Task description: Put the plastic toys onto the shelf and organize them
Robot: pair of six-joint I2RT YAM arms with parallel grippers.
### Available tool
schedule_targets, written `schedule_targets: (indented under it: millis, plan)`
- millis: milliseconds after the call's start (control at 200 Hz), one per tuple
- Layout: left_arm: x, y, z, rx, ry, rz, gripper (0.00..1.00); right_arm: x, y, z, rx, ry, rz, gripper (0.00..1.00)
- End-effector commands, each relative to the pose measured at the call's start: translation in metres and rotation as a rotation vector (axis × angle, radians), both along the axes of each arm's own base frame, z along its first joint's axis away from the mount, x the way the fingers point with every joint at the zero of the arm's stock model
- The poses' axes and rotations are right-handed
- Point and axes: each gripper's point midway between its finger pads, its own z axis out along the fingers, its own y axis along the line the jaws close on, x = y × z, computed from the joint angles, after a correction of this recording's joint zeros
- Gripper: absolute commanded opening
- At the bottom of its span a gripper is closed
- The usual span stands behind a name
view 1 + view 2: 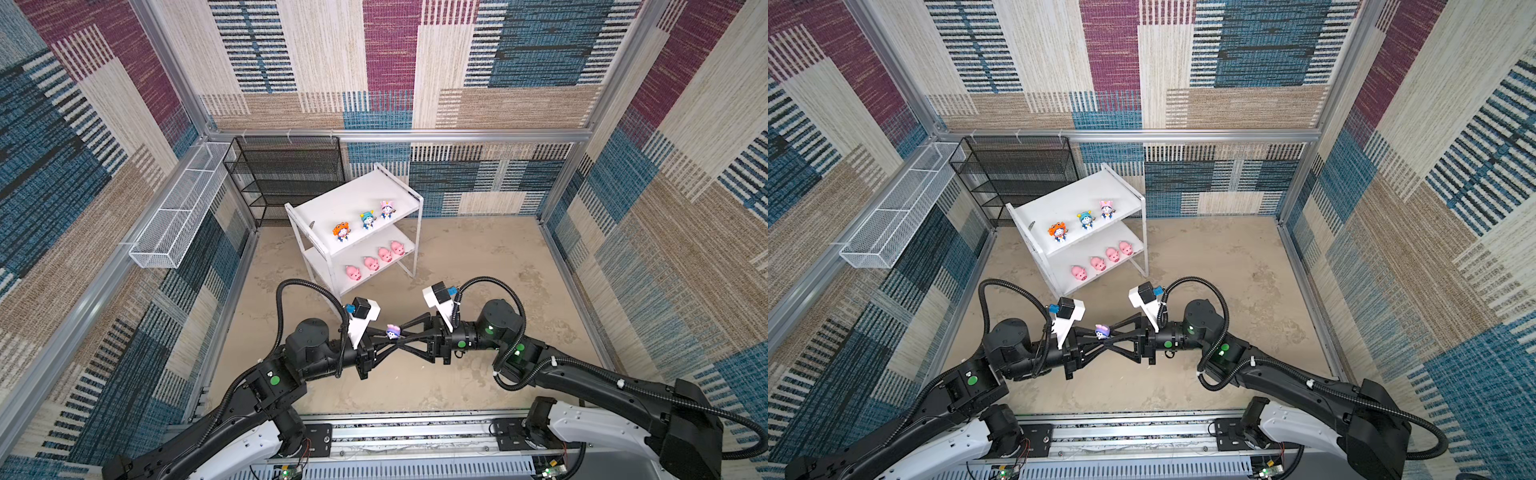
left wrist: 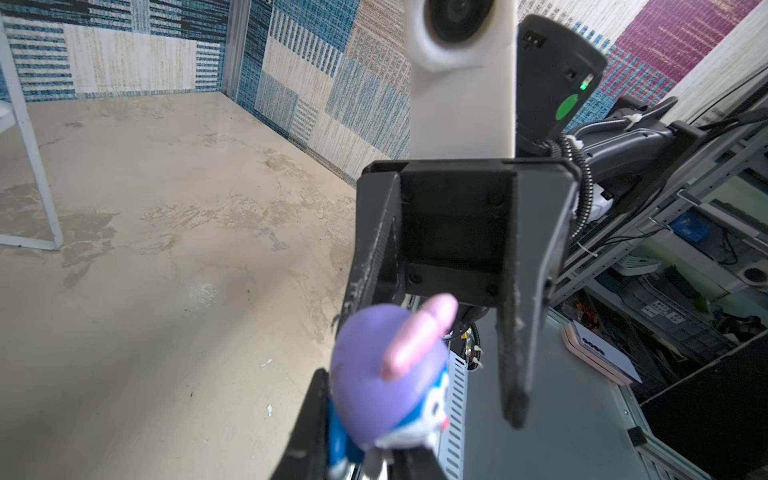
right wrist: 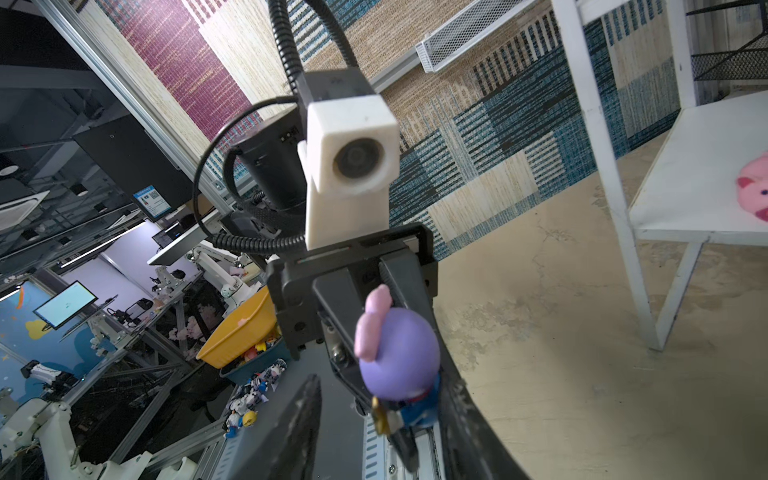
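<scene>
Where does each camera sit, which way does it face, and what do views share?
Top views: overhead behind the arms, looking down at the shelf; both arms show.
Left wrist: on the left arm, facing the right hand; own fingers show.
Right wrist: on the right arm, facing the left hand; own fingers show.
Shared: all see the purple-hooded figurine between the hands.

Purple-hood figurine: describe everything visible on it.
The purple-hood figurine is a small, glossy, plastic-looking toy. It has a rounded purple hood with pink ears, a white face, a blue body and a small gold-coloured piece low on the body. It hangs hood-up in mid-air above the floor, in front of the shelf, not on it. The left tool is shut on its body. The right tool stands open around it; contact there is unclear.
</scene>
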Motion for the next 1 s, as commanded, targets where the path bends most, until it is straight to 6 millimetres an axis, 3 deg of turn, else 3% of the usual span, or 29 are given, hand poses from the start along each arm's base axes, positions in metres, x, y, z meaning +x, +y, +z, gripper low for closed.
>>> schedule_targets:
  millis: [0, 260, 626, 711, 836, 997]
  plan:
    - [0.010, 0.006, -0.006, 0.050, -0.017, 0.063, 0.04, 0.004, 0.000, -0.001, -0.040, -0.039, -0.021, 0.55]
    - [0.013, 0.009, -0.013, 0.089, -0.007, 0.086, 0.04, 0.025, 0.006, 0.000, -0.143, -0.117, -0.105, 0.66]
    - [0.019, 0.017, -0.013, 0.107, -0.014, 0.145, 0.03, 0.032, 0.027, -0.014, -0.247, -0.158, -0.106, 0.67]
    - [0.020, 0.017, -0.012, 0.107, -0.015, 0.149, 0.03, 0.032, 0.034, -0.018, -0.269, -0.161, -0.108, 0.63]
    - [0.020, 0.018, -0.011, 0.103, -0.020, 0.150, 0.03, 0.034, 0.035, -0.020, -0.274, -0.157, -0.131, 0.44]
    - [0.021, 0.021, -0.011, 0.105, -0.030, 0.167, 0.03, 0.037, 0.032, -0.021, -0.287, -0.154, -0.155, 0.39]
